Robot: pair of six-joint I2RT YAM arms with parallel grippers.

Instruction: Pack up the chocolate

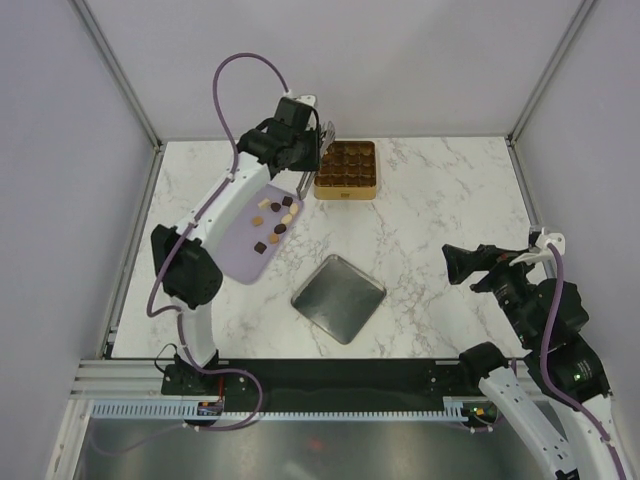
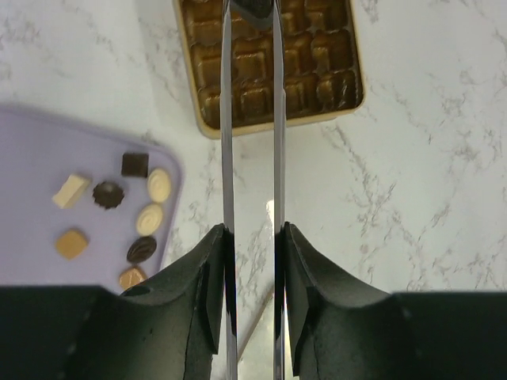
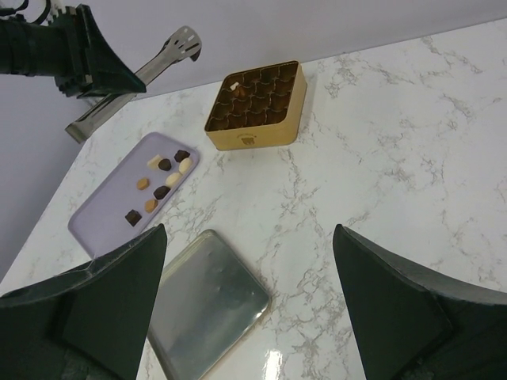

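A: Where is the chocolate?
B: Loose pieces on the lilac board, at eight o'clock from the gold tin.
A: And the grippers?
B: Partly closed, the left gripper squeezes metal tongs whose tips reach over the tin; the right gripper stands wide, holding nothing.
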